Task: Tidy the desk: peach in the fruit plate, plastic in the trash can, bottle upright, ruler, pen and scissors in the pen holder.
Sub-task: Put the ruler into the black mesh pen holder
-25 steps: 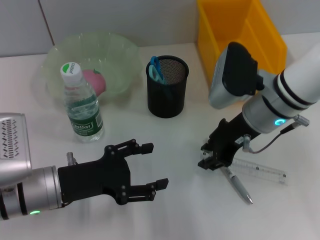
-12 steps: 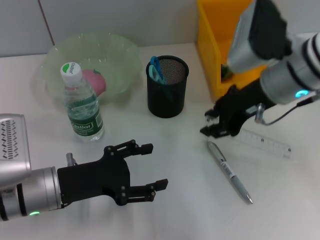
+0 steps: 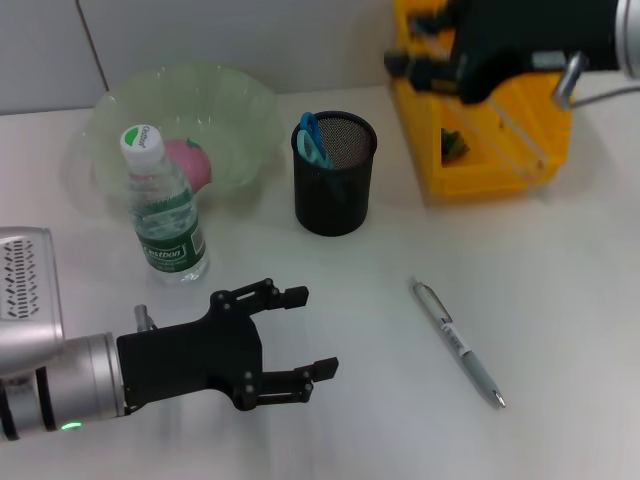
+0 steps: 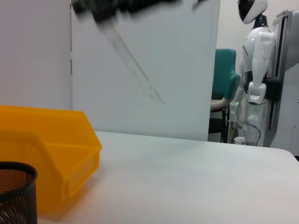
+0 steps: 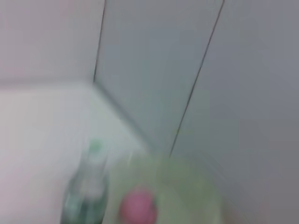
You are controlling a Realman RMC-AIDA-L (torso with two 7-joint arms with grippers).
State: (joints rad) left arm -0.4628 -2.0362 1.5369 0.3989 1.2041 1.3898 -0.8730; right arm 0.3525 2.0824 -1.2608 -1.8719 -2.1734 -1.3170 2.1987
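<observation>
Ruler [image 3: 520, 128]: clear, hard to make out, hanging tilted from the right end effector [image 3: 425, 58] over the yellow bin [image 3: 480, 170]; we read the fingers as pinching it. Pen [image 3: 458, 343] lies on the desk [image 3: 560, 330], well apart. Scissors [image 3: 313, 140] stand in the pen holder [image 3: 334, 175], blades hidden. Bottle [image 3: 163, 210] upright before the plate [image 3: 240, 110] holding the peach [image 3: 190, 162]. Left end effector [image 3: 300, 335] hovers low, fingers spread.
</observation>
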